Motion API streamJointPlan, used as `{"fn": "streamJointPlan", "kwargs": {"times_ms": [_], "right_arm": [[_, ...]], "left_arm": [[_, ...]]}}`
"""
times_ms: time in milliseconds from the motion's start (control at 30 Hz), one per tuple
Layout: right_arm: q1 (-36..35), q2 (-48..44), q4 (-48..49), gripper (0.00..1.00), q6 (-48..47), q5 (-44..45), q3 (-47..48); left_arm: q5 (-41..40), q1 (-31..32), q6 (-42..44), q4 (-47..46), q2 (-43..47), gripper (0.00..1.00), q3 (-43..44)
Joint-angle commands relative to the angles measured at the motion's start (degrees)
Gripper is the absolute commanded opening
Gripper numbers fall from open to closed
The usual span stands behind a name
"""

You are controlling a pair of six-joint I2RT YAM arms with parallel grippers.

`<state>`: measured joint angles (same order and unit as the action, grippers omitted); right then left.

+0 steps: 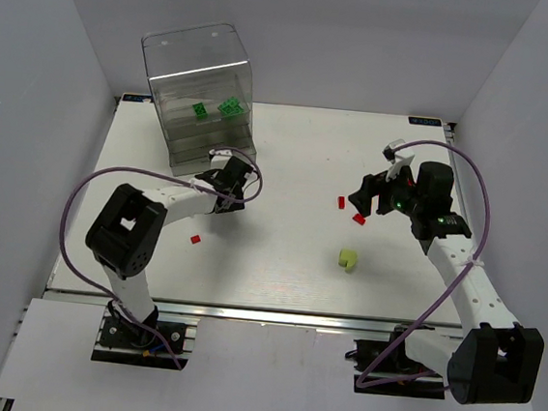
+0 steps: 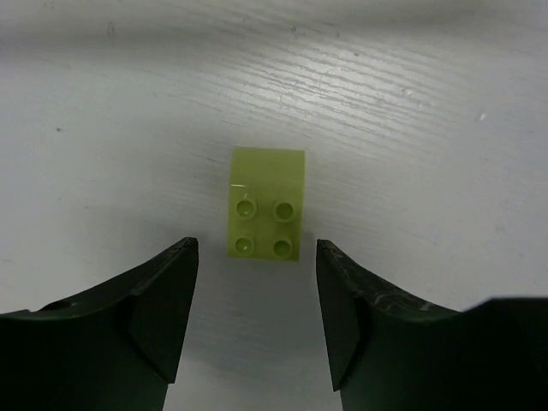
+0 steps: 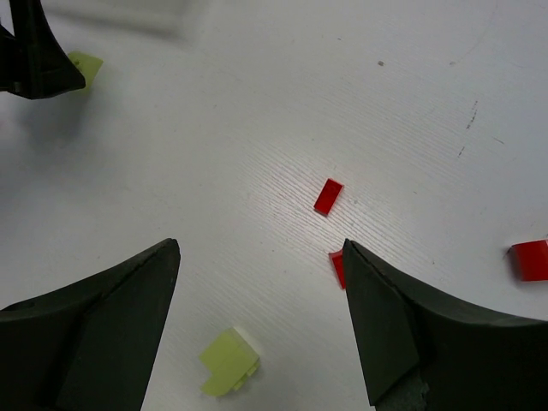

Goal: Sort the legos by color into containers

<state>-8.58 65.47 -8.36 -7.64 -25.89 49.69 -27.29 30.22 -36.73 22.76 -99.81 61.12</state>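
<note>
Nearest the front edge of the white table, a lone red brick lies just right of the left arm. Well across from it, a notched yellow-green brick sits by itself on bare table. Just past that one, the right gripper hangs high over the table with its jaws spread wide and nothing between them. In its wrist view a slim red brick lies flat a little ahead of the gap. A second red brick shows half hidden at the inner edge of one finger, and whether it touches that finger I cannot tell. A third red brick lies at the frame's right edge, apart from the other two. Farther in and to the left, the left gripper is likewise wide open and holds nothing. An oblong yellow-green brick rests on the table just ahead of its fingertips, centred on the gap, its four studs turned toward the camera, touching neither finger. Beyond that, at the far left of the table, stands the clear drawer cabinet. Inside it, one green brick and another green brick sit side by side in an upper tier, though exactly which tier I cannot tell.
</note>
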Motion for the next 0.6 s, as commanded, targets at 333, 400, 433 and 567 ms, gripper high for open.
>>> {"fn": "streamJointPlan", "kwargs": {"times_ms": [333, 400, 433, 567], "right_arm": [[0.4, 0.97, 2.47, 0.81, -0.01, -1.44, -0.82], [0.49, 1.06, 2.38, 0.81, -0.18, -1.44, -0.82], [0.41, 1.23, 2.38, 0.8, -0.1, -1.44, -0.82], [0.49, 1.5, 2.21, 0.8, -0.36, -1.71, -0.74]], "left_arm": [[-2.69, -0.69, 0.87, -5.1, -5.83, 0.39, 3.48], [-1.46, -0.69, 0.96, -5.36, -5.92, 0.25, 2.86], [-1.19, -0.69, 0.96, -5.97, -5.4, 0.21, 2.6], [2.4, -0.07, 2.71, -7.55, -1.2, 0.07, 0.76]]}}
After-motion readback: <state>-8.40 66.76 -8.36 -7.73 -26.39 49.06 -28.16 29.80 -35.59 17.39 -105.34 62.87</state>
